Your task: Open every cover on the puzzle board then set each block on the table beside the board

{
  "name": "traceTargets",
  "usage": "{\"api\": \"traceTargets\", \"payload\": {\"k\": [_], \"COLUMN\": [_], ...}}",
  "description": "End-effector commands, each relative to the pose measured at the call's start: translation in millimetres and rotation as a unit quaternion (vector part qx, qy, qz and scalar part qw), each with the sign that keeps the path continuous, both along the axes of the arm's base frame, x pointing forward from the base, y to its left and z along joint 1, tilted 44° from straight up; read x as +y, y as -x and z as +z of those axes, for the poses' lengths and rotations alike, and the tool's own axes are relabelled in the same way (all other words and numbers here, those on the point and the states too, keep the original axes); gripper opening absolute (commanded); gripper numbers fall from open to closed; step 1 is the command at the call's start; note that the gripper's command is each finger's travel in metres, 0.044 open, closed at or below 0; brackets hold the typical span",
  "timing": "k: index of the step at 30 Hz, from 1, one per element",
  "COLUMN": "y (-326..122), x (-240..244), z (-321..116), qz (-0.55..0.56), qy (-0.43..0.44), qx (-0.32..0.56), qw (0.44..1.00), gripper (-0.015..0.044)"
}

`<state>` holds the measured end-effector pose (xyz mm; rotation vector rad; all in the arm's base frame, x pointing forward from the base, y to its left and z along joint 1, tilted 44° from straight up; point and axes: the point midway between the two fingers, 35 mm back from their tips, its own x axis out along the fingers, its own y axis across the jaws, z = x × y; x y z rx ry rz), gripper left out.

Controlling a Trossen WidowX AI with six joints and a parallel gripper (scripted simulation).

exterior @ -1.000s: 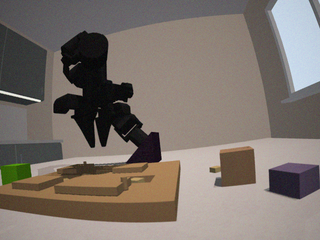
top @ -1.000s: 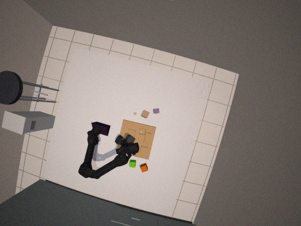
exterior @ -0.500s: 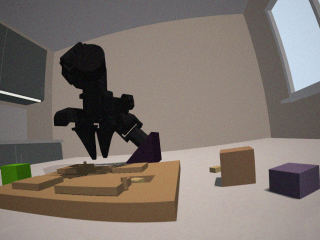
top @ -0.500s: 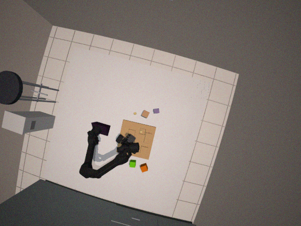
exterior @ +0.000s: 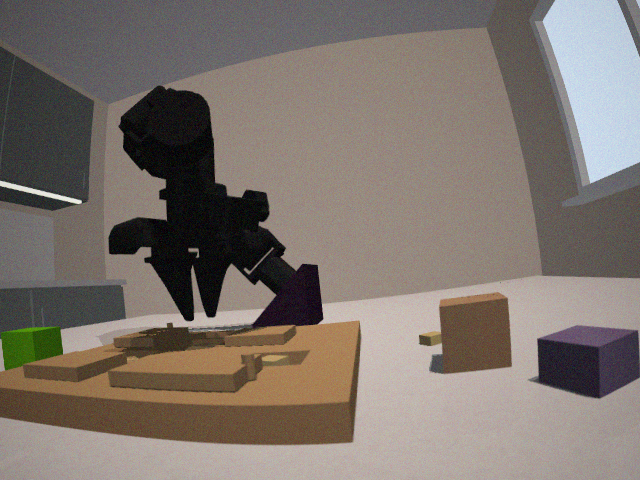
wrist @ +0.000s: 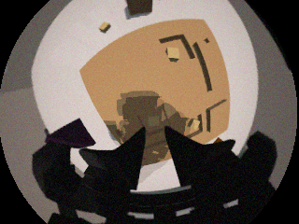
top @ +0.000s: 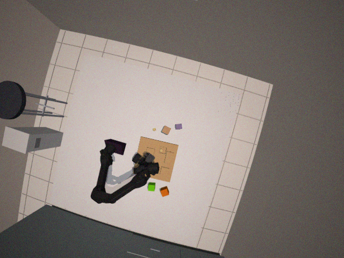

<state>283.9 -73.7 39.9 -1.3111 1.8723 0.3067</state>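
Observation:
The wooden puzzle board lies flat, with raised same-coloured covers. In the exterior view, a wide cover is in front, another cover at left and another at the back. A pale yellow block shows in an uncovered well. A second pale block shows near the right fingertip in the wrist view. A small yellow block rests on the table, clear of the board. My gripper is partly open and empty, just above the board; its shadow obscures details below.
A brown box and a purple block stand off one board edge. A green block and an orange block stand off the opposite edge. A dark purple wedge is near the arm's base.

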Motion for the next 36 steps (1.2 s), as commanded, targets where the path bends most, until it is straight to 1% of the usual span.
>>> {"api": "traceTargets", "payload": {"k": [1,14,36], "y": [0,0,3], "x": [0,-1,-16], "z": [0,-1,-15], "qz": [0.002,0.002,0.002], "qy": [0.001,0.001,0.002], "qx": [0.002,0.002,0.002], "qw": [1.000,1.000,1.000], "gripper": [0.0144,0.0144,0.0144]}}
